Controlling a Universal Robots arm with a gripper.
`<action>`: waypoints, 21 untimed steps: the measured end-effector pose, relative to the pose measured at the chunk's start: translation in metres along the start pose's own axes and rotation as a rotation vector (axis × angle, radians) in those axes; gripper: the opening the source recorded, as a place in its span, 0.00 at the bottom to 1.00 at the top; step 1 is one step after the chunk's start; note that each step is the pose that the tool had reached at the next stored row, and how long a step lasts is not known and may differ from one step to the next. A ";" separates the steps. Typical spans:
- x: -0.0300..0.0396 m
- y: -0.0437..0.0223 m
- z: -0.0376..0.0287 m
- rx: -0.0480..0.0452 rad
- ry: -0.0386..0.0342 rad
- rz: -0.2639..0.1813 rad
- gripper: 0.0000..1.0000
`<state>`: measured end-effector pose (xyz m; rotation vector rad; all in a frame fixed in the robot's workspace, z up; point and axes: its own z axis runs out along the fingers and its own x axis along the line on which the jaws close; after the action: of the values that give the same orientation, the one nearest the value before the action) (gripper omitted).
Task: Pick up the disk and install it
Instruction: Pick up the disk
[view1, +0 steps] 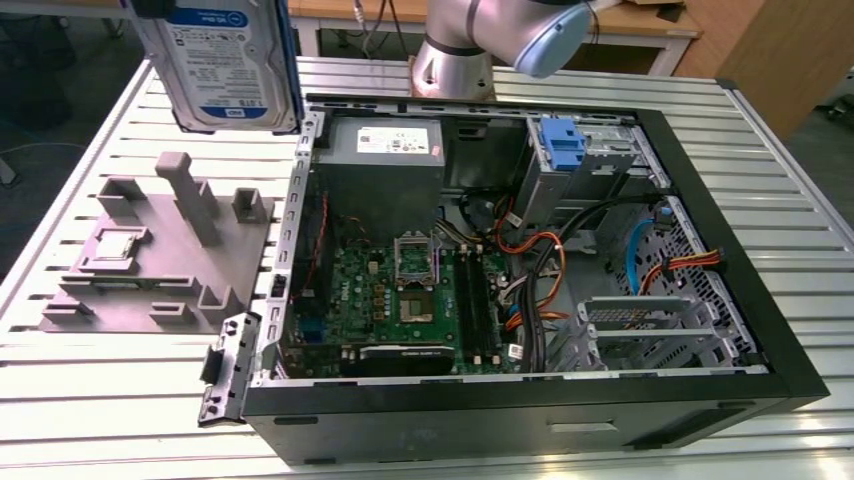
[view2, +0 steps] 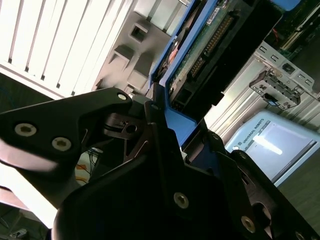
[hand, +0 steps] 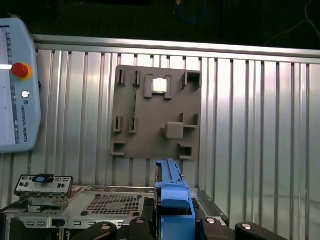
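The disk (view1: 227, 62) hangs upright high above the table at the exterior view's upper left, over the grey fixture plate, with its white-and-blue label facing the camera. Its blue carrier (view2: 172, 112) runs between the black fingers (view2: 100, 125) of my gripper (view2: 165, 132), and the disk's connector edge (view2: 212, 42) points up toward the wrist. In the first wrist view the carrier's blue end (hand: 173, 196) sticks out from my gripper (hand: 175, 226), which is shut on it. The disk is off to the side of the open computer case, outside it.
The open black computer case (view1: 534, 408) lies on the slatted aluminium table (view1: 120, 400), with motherboard (view1: 400, 290), power supply (view1: 387, 140) and silver drive bay with a blue bracket (view1: 566, 140). A grey fixture plate (view1: 160, 250) lies beside it. A teach pendant (hand: 15, 85) rests on the table.
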<state>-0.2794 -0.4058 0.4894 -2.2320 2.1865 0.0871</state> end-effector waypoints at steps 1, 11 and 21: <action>0.0003 -0.0042 0.0000 0.0000 -0.0001 0.000 0.37; 0.0017 -0.0492 -0.0002 0.0001 -0.0002 0.000 0.37; 0.0056 -0.0813 0.0003 0.0001 -0.0001 0.000 0.37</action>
<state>-0.1980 -0.4096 0.4866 -2.2319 2.1864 0.0871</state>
